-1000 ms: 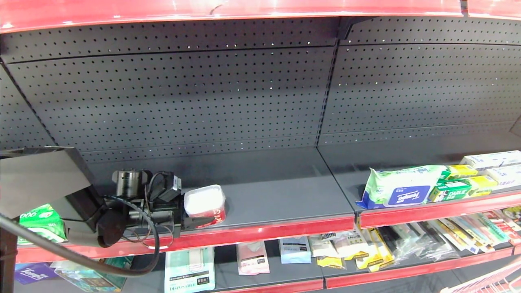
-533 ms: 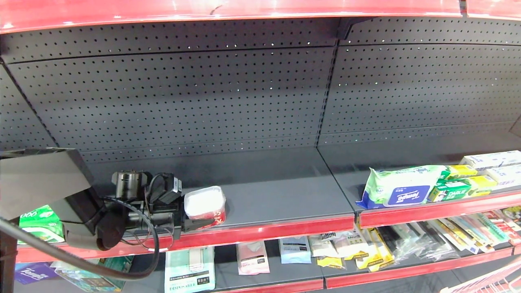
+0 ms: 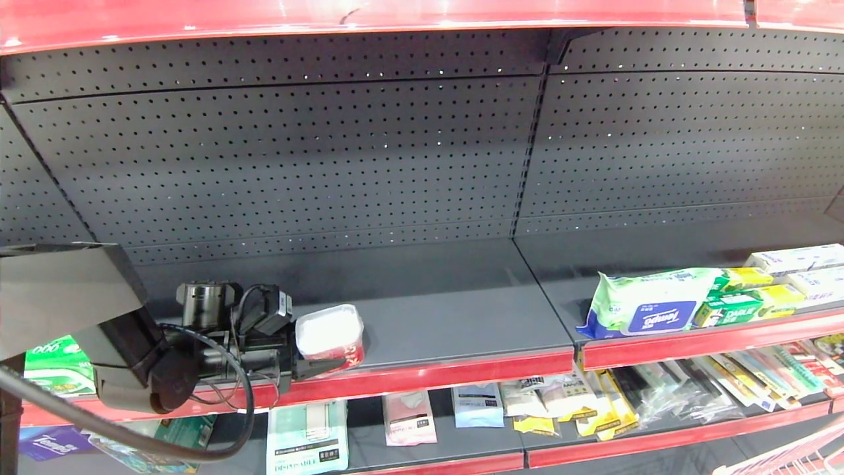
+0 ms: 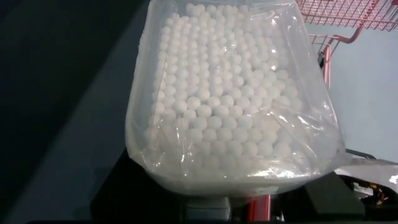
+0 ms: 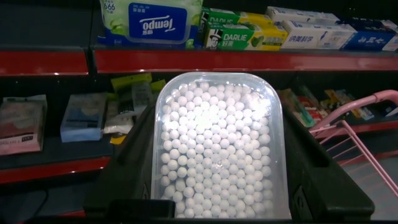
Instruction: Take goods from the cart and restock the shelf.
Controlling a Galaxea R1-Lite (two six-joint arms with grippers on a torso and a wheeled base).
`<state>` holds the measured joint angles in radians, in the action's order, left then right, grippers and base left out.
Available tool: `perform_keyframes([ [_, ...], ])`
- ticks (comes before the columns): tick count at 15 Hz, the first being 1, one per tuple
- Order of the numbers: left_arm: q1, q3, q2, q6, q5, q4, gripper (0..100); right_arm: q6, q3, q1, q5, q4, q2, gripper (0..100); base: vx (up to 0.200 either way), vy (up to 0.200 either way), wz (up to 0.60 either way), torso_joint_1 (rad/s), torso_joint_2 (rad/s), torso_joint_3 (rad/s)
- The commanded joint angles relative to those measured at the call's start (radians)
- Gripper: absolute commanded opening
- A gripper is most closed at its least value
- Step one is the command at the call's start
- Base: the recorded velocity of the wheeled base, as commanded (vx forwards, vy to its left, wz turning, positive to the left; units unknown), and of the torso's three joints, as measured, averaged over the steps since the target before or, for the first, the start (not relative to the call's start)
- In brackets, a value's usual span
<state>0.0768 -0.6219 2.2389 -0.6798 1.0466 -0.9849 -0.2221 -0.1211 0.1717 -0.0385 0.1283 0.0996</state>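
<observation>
Bead tub (image 3: 328,332) slightly lower, leftward.

Dark grey shelf board (image 3: 448,316), red front lip (image 3: 461,369), perforated back panel (image 3: 330,165). Left bay: tub of white beads (image 3: 330,333) near front lip, green pack (image 3: 56,359) at far left end. Right bay: wipes pack (image 3: 649,303) standing on its long edge, green toothpaste boxes (image 3: 745,305) just beside it, white boxes (image 3: 804,264) farther right. Lower shelf (image 3: 461,443): flat pouches (image 3: 409,417) in row.
</observation>
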Motion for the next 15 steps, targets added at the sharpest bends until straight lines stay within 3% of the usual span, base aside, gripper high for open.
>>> perform_keyframes([
  [1, 0.001, 0.005, -0.002, 0.002, 0.000, 0.003, 0, 0.000, 0.000, 0.000, 0.000, 0.001, 0.002, 0, 0.000, 0.000, 0.00, 0.000, 0.00, 0.000],
  [5, 0.000, 0.010, -0.002, 0.003, -0.008, 0.003, 0, -0.002, 0.000, 0.000, 0.000, 0.001, 0.002, 0, 0.000, 0.000, 0.00, 0.000, 0.00, 0.000],
  [6, 0.000, 0.010, -0.001, 0.003, -0.010, 0.003, 100, -0.002, 0.000, 0.000, 0.000, 0.001, 0.002, 0, 0.000, 0.000, 0.00, 0.000, 0.00, 0.000],
  [11, -0.009, 0.005, -0.019, 0.009, -0.011, 0.002, 100, -0.002, 0.009, 0.000, 0.000, 0.001, 0.002, 0, 0.000, 0.000, 0.00, 0.000, 0.00, 0.000],
  [15, -0.072, 0.008, -0.067, 0.016, -0.017, 0.003, 100, 0.000, 0.043, 0.000, 0.002, -0.029, 0.002, 0, 0.000, 0.000, 0.00, 0.000, 0.00, 0.000],
])
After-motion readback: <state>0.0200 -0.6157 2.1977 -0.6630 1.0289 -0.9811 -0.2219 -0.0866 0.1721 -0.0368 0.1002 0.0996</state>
